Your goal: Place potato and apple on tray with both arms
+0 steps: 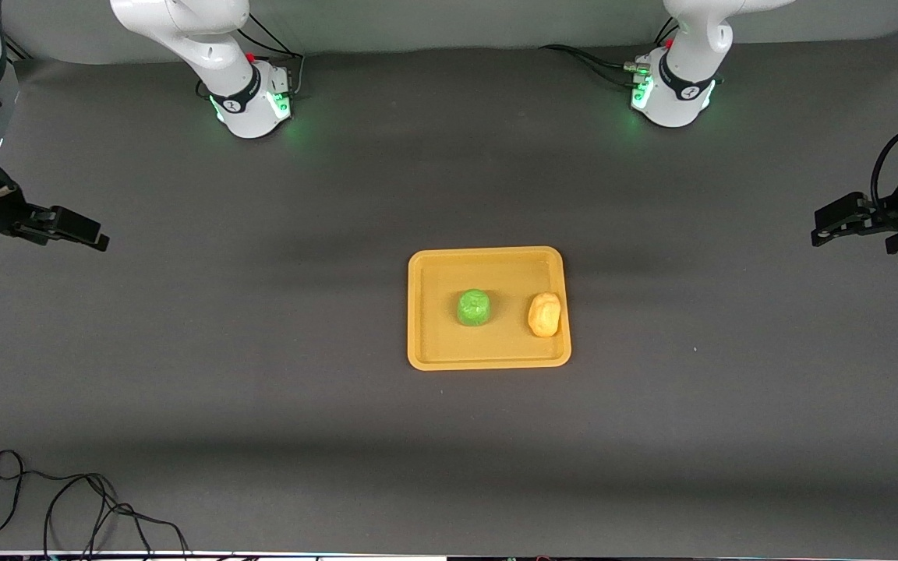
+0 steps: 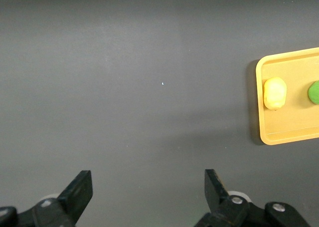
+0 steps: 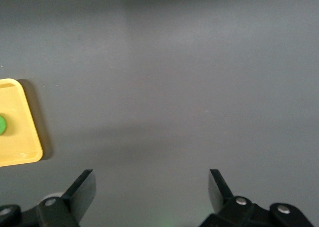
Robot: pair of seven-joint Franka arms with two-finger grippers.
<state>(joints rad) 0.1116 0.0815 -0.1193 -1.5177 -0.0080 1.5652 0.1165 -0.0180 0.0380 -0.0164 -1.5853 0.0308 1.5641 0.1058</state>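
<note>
Table (image 1: pixel 262 405) comes first — a dark grey surface under everything, with a loose black cable (image 1: pixel 67 506) lying at its edge nearest the front camera, toward the right arm's end. Two white arms rise from green-lit bases, and both wait well apart from the middle. At the centre of the table lies the tray (image 1: pixel 488 265), yellow-orange and flat. The left gripper (image 1: pixel 827 230) hangs over bare table at the left arm's end, jaws spread wide and holding nothing; the right gripper (image 1: pixel 94 234) does the same at the right arm's end — wide and empty. On the tray sits the apple (image 1: pixel 474 308), near its middle. Beside it, close to the rim toward the left arm's end, rests the potato (image 1: pixel 544 314), apart from the apple.
</note>
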